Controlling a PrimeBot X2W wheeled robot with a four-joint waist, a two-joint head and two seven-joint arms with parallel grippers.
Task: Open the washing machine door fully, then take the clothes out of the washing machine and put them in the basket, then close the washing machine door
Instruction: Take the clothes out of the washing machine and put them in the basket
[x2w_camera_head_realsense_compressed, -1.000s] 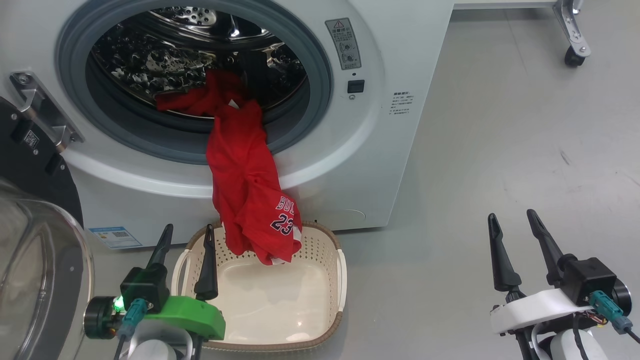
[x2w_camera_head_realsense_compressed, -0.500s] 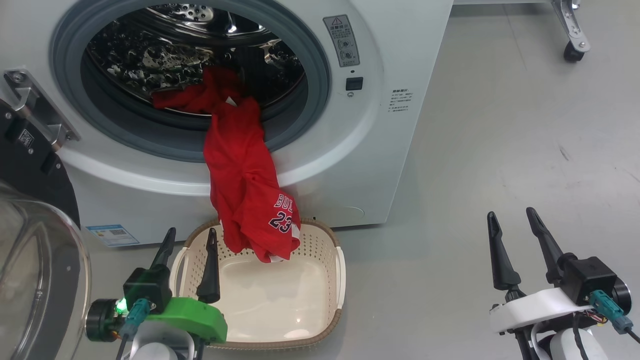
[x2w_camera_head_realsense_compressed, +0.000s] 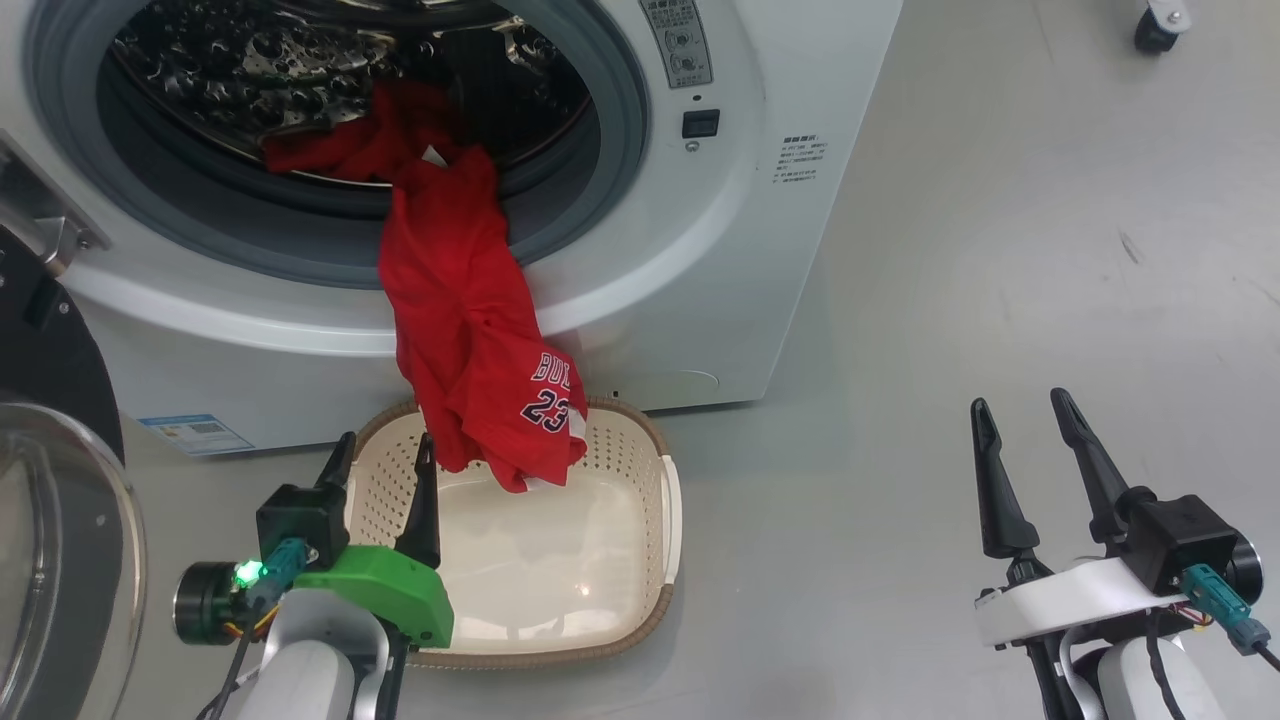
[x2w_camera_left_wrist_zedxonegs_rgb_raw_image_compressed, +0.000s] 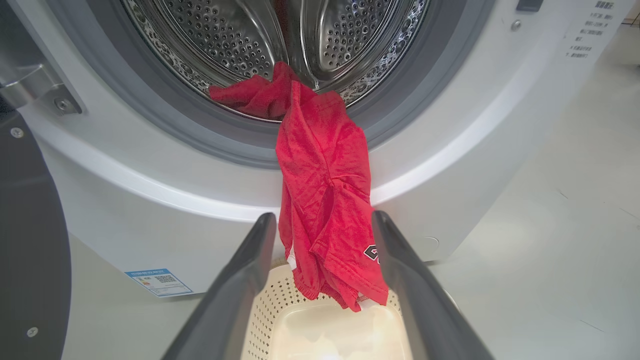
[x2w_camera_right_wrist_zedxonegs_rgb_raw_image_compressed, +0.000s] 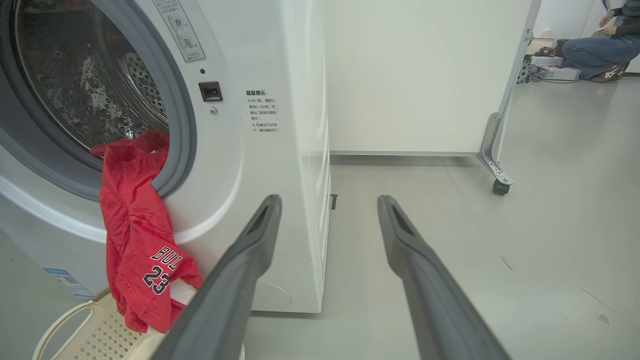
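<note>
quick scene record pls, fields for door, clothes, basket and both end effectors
washing machine door: swung open, at the washing machine's left
clothes: one red jersey, top part in the drum, the rest draped over the rubber ring and down the front
basket: on the floor below the opening, jersey's hem hanging over its rear part
left end effector: open, empty, at the basket's left side, aimed at the jersey
right end effector: open, empty, over bare floor right of the machine
task stage: door open, clothes not yet in basket

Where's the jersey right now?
Head view, left of centre: the jersey hangs out of the washing machine opening, its lower end above the back of the basket.
</note>
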